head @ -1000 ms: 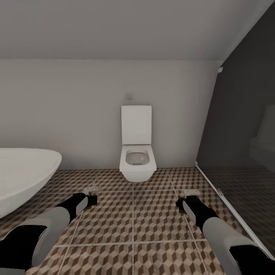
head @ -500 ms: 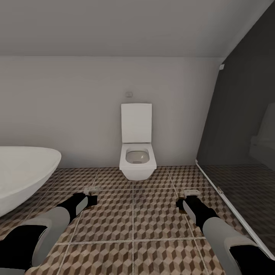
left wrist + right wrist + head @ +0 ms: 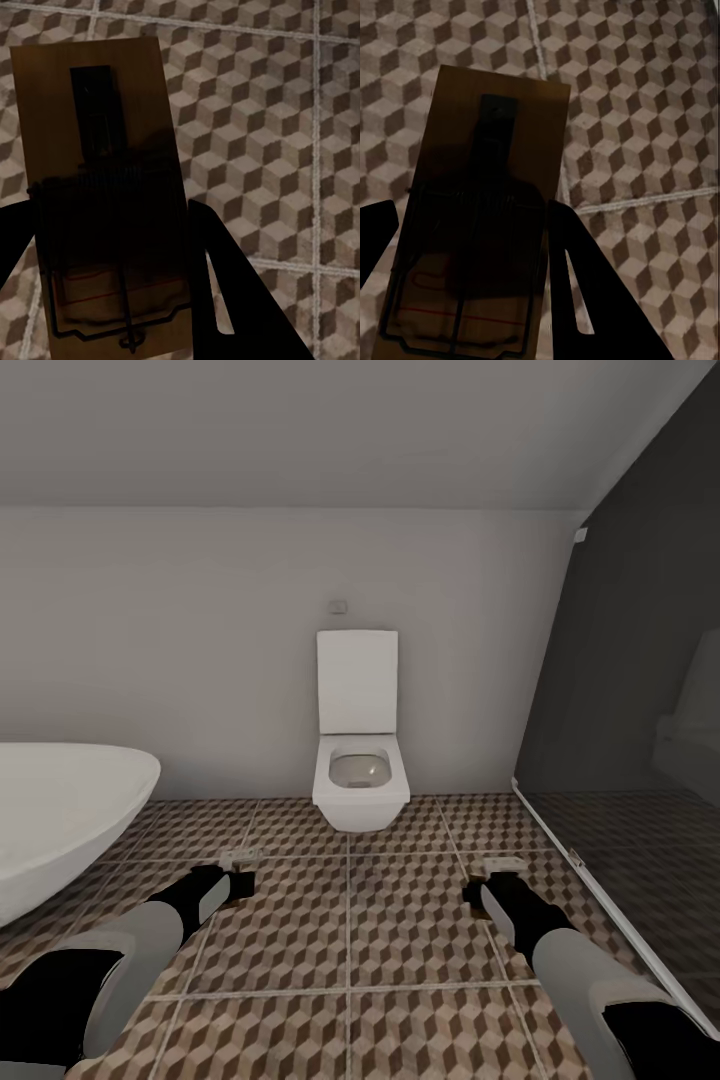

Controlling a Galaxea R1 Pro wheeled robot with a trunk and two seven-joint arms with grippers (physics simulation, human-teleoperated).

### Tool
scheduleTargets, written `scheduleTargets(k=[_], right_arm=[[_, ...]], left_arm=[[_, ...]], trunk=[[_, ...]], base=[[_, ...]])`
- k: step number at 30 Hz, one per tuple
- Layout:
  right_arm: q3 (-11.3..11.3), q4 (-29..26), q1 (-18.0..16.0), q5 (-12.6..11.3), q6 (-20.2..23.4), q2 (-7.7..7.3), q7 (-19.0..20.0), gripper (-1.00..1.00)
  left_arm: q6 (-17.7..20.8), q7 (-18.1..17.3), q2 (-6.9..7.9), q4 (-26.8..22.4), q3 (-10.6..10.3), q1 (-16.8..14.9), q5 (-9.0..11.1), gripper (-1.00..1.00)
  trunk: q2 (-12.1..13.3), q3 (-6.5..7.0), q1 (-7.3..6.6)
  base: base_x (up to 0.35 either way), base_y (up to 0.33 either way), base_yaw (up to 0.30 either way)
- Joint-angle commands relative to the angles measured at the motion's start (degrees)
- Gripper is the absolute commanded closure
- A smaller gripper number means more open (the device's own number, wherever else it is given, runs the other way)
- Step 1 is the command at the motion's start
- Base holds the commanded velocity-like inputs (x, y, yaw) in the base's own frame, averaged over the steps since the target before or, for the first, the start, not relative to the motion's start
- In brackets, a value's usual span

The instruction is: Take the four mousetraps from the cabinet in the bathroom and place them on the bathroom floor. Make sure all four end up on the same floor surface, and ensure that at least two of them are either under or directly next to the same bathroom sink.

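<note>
A mousetrap (image 3: 97, 187) was held between the dark fingers of the left gripper (image 3: 105, 285), and a second mousetrap (image 3: 484, 217) was clamped the same way in the right gripper (image 3: 465, 292); in each wrist view the board ran upward from the lower left of the frame, with the bathroom floor (image 3: 350, 940) well apart behind it. In the head view the left gripper (image 3: 238, 870) was seen at the lower left and the right gripper (image 3: 492, 875) at the lower right, both over the tiles. A white toilet (image 3: 358, 780) stood at the centre of the frame against the back wall, a white bathtub (image 3: 60, 820) filled the left edge, and a dark glass partition (image 3: 620, 760) took up the right.

Several risks were judged from this. No sink was in view, so traps released here would probably fall short of the sink condition. Both boards were carried clear of the floor, so a release from that height could let them bounce, flip or slide away. The grip was taken near the middle of each board, but a slip or tilt in transit was thought possible. A turn of the base could bring an arm against the bathtub or the partition.
</note>
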Motion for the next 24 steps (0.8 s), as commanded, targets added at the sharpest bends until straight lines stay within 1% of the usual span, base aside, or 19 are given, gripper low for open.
scheduleTargets(k=[1, 7, 9, 24], right_arm=[[0.4, -0.1, 0.0, -0.5, 0.4, -0.16, -0.5, 1.00], [-1.4, -0.1, 0.0, -0.6, 0.6, -0.58, -0.4, 1.00], [-1.7, -0.1, 0.0, -0.6, 0.6, -0.65, -0.4, 1.00], [-1.9, -0.1, 0.0, -0.6, 0.6, -0.73, -0.4, 1.00]], left_arm=[[0.4, 0.1, 0.01, -0.1, -0.4, 0.0, 0.5, 1.00], [0.4, 0.1, 0.01, -0.1, -0.4, 0.0, 0.5, 1.00], [0.4, 0.1, 0.01, -0.1, -0.4, 0.0, 0.5, 1.00], [0.4, 0.1, 0.01, -0.1, -0.4, 0.0, 0.5, 1.00]], trunk=[[0.0, -0.11, -0.01], [0.0, -0.57, -0.01], [0.0, -0.75, -0.01], [0.0, -2.13, -0.01]], base=[[0.000, 0.000, 0.000], [0.000, 0.000, 0.000], [0.000, 0.000, 0.000], [0.000, 0.000, 0.000]])
